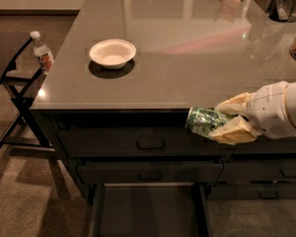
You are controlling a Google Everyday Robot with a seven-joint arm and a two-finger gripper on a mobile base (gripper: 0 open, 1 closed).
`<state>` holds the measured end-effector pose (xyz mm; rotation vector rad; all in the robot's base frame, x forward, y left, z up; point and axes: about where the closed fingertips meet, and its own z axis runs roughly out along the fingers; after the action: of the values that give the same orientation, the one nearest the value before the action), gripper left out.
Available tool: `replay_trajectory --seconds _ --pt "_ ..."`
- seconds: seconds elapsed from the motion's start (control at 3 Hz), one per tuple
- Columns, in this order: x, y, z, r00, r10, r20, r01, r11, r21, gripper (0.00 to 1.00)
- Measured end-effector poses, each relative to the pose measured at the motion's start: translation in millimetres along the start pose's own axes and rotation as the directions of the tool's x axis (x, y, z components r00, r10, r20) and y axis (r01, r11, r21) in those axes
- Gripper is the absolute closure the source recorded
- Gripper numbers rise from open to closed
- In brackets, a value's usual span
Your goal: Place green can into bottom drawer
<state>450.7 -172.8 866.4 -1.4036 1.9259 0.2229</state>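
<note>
My gripper [226,118] is shut on the green can [204,120], a shiny green can with pale markings, held on its side. It hangs in front of the counter's front edge, level with the top drawer, at the right. The bottom drawer [149,212] is pulled open below and to the left of the can; its flat dark inside shows nothing in it. My white arm reaches in from the right edge.
A white bowl [112,53] sits on the grey countertop [187,48]. A clear water bottle [41,52] stands on a black frame at the left. Two shut drawers with dark handles [150,143] are above the open one. Dark objects stand at the counter's back right.
</note>
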Motion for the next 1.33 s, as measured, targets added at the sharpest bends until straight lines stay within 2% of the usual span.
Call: replay_trajectory --seconds 0.33,0.67,1.0,1.33 --pt "17.8 8.8 16.7 0.999 0.031 -0.016 -0.031 0.9991 -0.027 1.0" --pt "46.4 31.9 48.1 0.999 0.026 -0.032 -0.028 0.9958 -0.087 1.0" --pt "77.1 44.7 75.9 1.0 0.005 -0.007 -0.006 0.9918 -0.128 1.0" --pt "135.7 61.8 119.3 1.0 -0.022 0.012 0.024 0.9868 -0.16 1.0"
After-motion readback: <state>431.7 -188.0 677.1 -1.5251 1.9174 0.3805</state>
